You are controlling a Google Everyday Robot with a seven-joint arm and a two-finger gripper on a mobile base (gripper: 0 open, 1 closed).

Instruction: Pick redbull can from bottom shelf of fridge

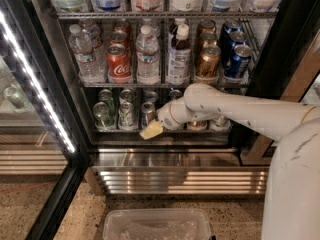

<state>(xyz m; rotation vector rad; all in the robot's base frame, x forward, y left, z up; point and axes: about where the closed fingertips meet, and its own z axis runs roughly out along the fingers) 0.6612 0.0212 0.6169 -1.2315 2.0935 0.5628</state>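
My jaws hang at the front edge of the bottom shelf (117, 130) of the fridge (282, 49), their pale yellow tip low in front of the row of slim cans. Whether they are spread or pressed together, I cannot tell. My white arm (240, 113) reaches in from 3 o'clock and covers much of the shelf's right-hand part. The redbull can (147, 114) stands upright in the front row, at 12 o'clock from the jaws and very near them; I cannot tell if they touch. At its 9 o'clock stand two green-silver cans (126, 116). On the rack above, a red cola can (118, 63) sits between water bottles (148, 54). A white light strip (40, 96) slants along the door at 9 o'clock. A clear plastic bin (157, 223) lies on the floor at 6 o'clock.
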